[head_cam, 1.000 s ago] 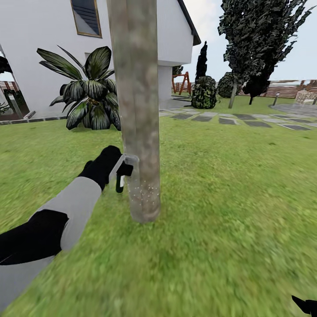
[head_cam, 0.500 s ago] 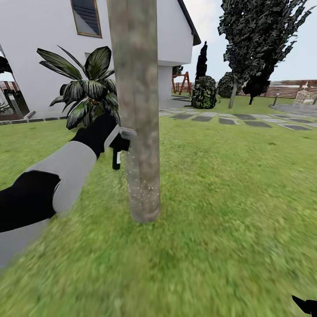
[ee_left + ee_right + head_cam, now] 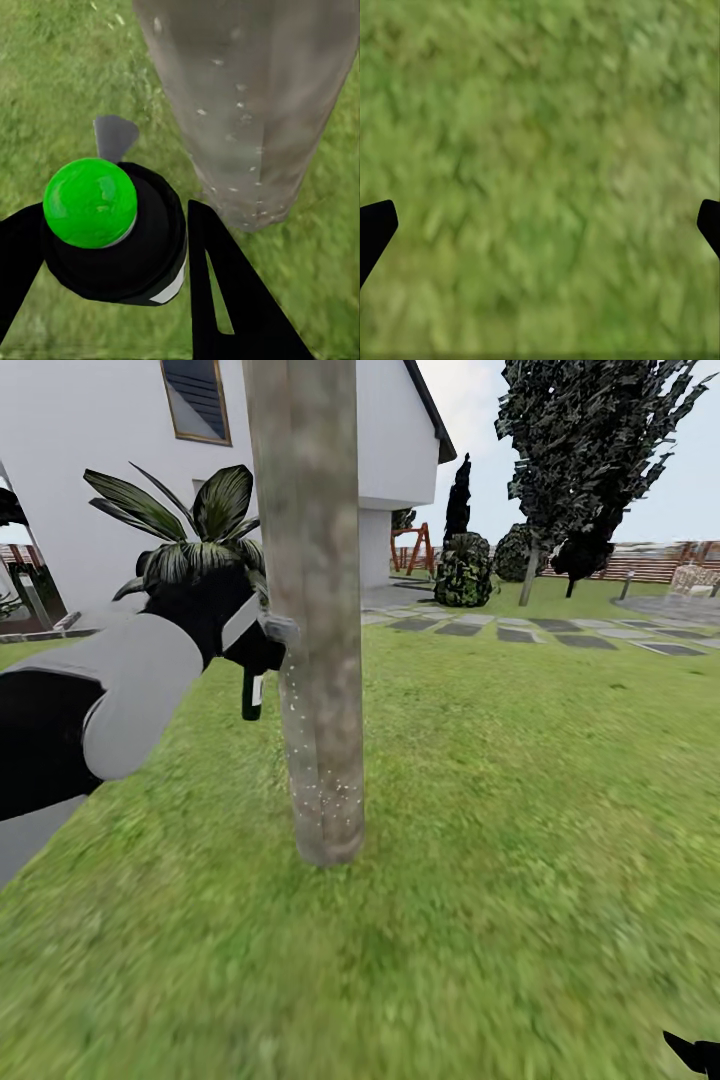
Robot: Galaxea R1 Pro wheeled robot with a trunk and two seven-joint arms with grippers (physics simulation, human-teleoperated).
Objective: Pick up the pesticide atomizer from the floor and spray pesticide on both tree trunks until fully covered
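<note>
No text, brand, number or sign can be read in any of the views. A small white patch is seen on the black body of the pesticide atomizer (image 3: 112,240), held between the fingers of the left claw (image 3: 112,255), but nothing can be made out on it. No markings are shown on the tree trunk (image 3: 315,610) just beyond the claw.

Black atomizer (image 3: 112,232), green cap, clamped upright in left gripper (image 3: 105,255); mottled grey-brown trunk (image 3: 310,610), droplet-speckled, just beyond gripper.
</note>
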